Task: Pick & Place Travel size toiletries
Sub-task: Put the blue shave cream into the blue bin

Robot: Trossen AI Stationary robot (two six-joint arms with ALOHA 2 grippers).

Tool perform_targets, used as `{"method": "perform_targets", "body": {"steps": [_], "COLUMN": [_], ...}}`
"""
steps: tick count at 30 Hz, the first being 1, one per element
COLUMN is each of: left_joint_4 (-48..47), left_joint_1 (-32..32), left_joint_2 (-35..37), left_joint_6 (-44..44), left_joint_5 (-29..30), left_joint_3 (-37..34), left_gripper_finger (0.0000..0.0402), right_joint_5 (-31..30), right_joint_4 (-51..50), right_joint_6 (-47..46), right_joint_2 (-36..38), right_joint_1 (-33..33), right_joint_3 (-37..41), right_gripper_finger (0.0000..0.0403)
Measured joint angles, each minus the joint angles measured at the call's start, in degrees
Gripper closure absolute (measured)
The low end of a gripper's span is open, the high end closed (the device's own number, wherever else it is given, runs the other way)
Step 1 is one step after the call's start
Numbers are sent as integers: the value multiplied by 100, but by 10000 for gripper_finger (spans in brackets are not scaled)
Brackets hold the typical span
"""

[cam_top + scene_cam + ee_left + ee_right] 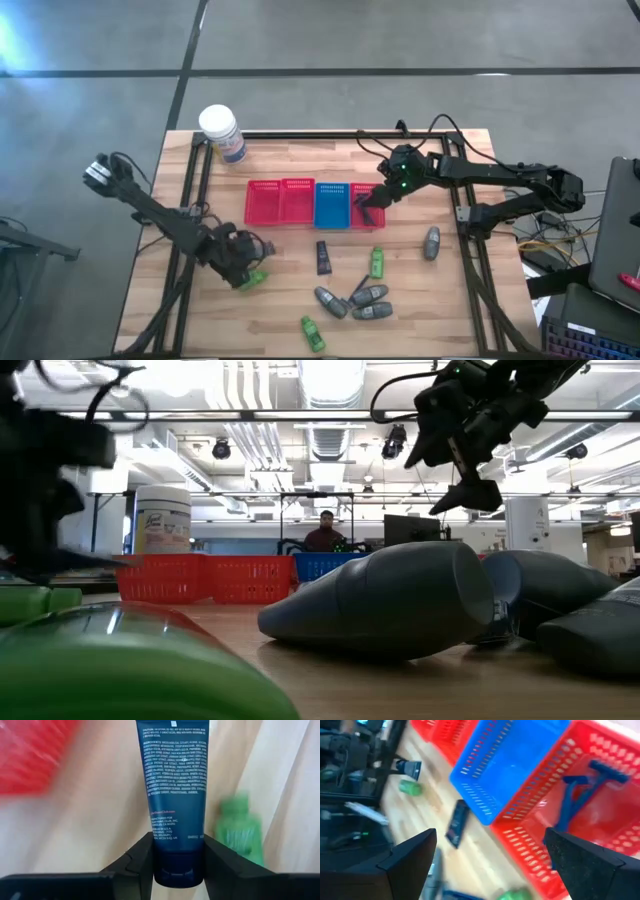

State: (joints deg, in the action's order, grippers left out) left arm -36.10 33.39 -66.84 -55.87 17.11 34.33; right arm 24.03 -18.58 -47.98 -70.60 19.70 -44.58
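Note:
My left gripper (236, 262) is near the table's front left and is shut on a dark blue printed tube (176, 780). A green bottle (253, 280) lies on the table right beside it. My right gripper (490, 855) hangs open over the right-hand red basket (366, 192), which holds blue razors (584, 790). Loose on the wood lie a dark tube (324, 257), a green bottle (377, 263), a cluster of grey tubes (366, 296), a further green bottle (312, 333) and a lone grey tube (431, 242). My left gripper pinches the dark blue tube between its two fingers (140, 862) at one end (178, 870), one finger on each side. The tube's printed body sticks straight out ahead, in line with the fingers. Whether its far end rests on the table does not show.
A red double basket (280, 201) and a blue basket (332, 205) stand in a row mid-table, left of the right-hand red basket. A white-lidded jar (222, 133) stands at the far left corner. A person (325, 533) sits in the room beyond. Black frame rails run along the table's sides.

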Motion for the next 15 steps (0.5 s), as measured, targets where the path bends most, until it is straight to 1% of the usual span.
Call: {"method": "perform_targets", "body": {"steps": [3,6,10,13,15], "left_joint_4": [41,35,82,134,336], "left_joint_1": [-223,-610,-1349,-1899,-2265], "left_joint_2": [475,699,630,449,334], "left_joint_6": [172,838,1992,2778,3214], "left_joint_5": [682,1114,1040,938,884], "left_joint_3": [177,439,802,1006,1093], "left_gripper_finger": [272,272,272,272,272], "right_joint_5": [288,531,899,1034,1136], "right_joint_4": [514,1313,2322,2934,3261], "right_joint_6": [-409,-926,-1576,-1832,-1958], "right_joint_2": [-75,-258,-718,-997,-1157], "right_joint_1": [14,9,1,-7,-4], "right_joint_3": [0,0,0,0,0], "right_gripper_finger": [35,35,35,35,35]}}
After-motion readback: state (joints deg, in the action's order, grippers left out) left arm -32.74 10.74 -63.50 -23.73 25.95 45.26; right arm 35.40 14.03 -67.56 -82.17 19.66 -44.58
